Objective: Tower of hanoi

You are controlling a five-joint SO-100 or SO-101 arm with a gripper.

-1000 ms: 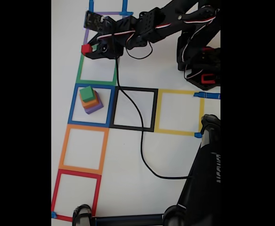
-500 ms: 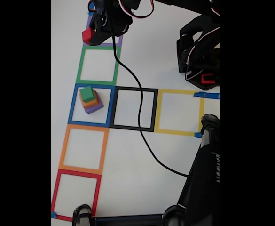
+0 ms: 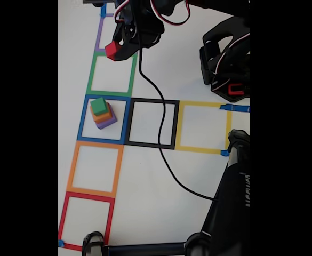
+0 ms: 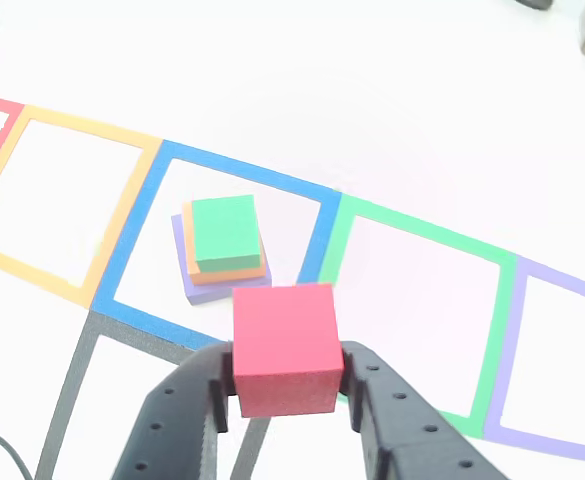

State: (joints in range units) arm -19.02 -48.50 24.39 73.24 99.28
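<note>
Fixed view: a red cube [image 3: 111, 50] was pinched between the fingers of the gripper [image 3: 114, 50], raised off the table.
It was held at 12 o'clock from the stack [image 3: 102, 113] in the blue square [image 3: 84, 118], over the green square [image 3: 93, 73].

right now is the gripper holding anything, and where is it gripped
Yes: the gripper holds the red cube, its fingers pressing on two opposite side faces, low on the cube.

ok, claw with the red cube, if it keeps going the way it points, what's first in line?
Probably the stack in the blue square: in the other view the claw, shut on the red cube, points at it. Height above the stack is unclear.
</note>
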